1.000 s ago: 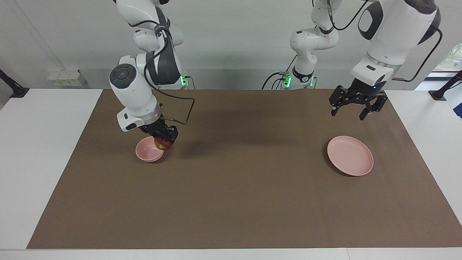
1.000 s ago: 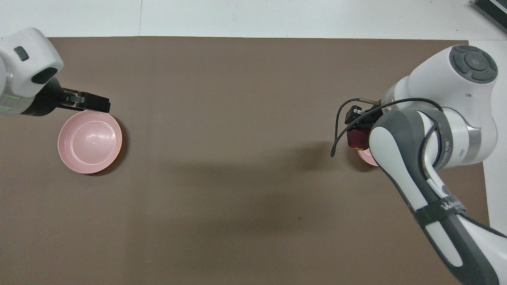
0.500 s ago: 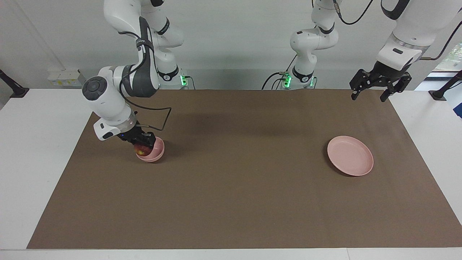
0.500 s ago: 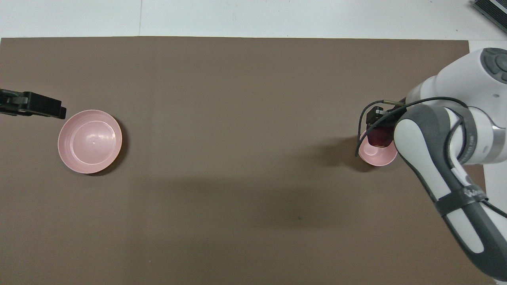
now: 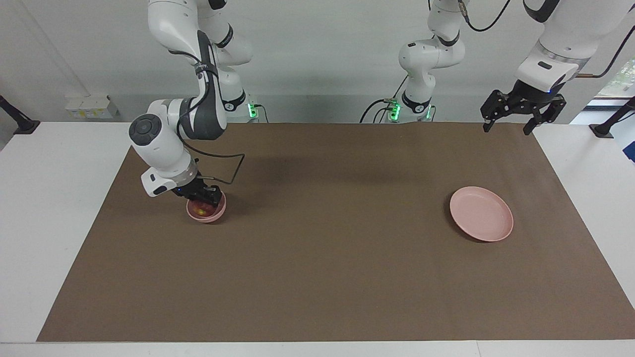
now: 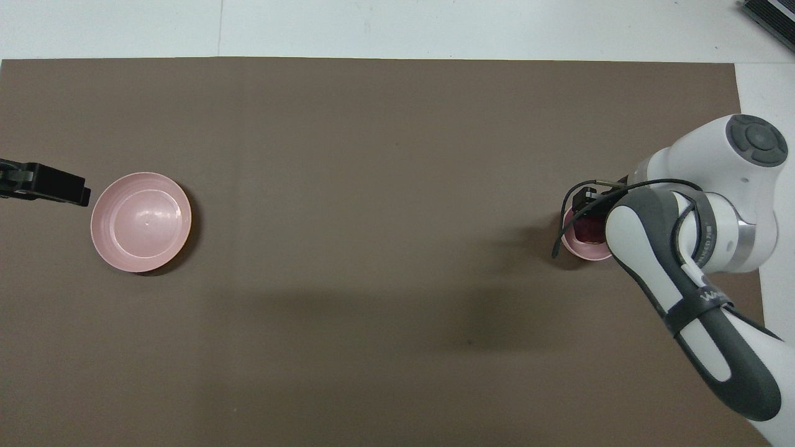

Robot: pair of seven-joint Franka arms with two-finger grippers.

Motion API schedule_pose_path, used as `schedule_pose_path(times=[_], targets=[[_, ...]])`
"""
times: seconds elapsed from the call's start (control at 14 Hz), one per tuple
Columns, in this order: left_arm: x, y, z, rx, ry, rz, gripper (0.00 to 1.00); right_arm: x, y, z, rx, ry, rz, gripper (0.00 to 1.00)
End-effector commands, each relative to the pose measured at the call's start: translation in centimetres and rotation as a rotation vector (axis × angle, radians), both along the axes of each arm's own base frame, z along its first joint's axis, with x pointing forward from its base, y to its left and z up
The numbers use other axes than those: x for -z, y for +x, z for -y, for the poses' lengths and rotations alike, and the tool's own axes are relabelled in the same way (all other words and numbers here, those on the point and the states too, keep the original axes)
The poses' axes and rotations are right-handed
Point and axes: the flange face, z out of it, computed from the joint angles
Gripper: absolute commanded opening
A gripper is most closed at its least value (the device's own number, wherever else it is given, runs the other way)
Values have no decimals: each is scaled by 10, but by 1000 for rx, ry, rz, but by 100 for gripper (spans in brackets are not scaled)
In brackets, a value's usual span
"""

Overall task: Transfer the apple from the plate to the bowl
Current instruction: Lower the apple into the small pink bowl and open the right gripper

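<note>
The dark red apple [image 5: 200,211] sits low inside the small pink bowl [image 5: 221,208] at the right arm's end of the mat. My right gripper [image 5: 201,202] reaches down into the bowl, shut on the apple. From overhead, the arm hides most of the bowl [image 6: 572,247], and only part of the apple [image 6: 586,229] shows below the right gripper [image 6: 587,214]. The flat pink plate [image 5: 481,213] lies bare at the left arm's end, also in the overhead view [image 6: 141,221]. My left gripper [image 5: 511,118] hangs open, high over the mat's side edge, its tip [image 6: 45,189] beside the plate.
A brown mat [image 5: 327,258] covers the table between white margins [image 5: 54,208]. The right arm's cable loops beside the bowl [image 5: 233,171].
The right gripper swung over the bowl and lowered the apple into it. The left gripper rose and drew away from above the plate toward the mat's side edge.
</note>
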Motion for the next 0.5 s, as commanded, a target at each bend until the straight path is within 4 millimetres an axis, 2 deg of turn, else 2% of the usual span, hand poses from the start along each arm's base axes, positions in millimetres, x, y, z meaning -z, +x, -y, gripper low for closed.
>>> schedule_pose_path(times=[0.0,0.14,0.21,0.36,0.43], targets=[[0,-13,-4,13,25,-12,100,13,1,0,12,-18,10,9],[-1,-13,-5,11,23,-11,100,15,3,0,20,-19,15,32],[0,-12,-5,10,21,-9,100,15,3,0,22,-18,15,49],[-1,-11,-3,11,14,-2,100,19,3,2,20,-19,6,96],[-1,-11,-3,9,14,-2,100,20,1,4,21,-18,-6,100]])
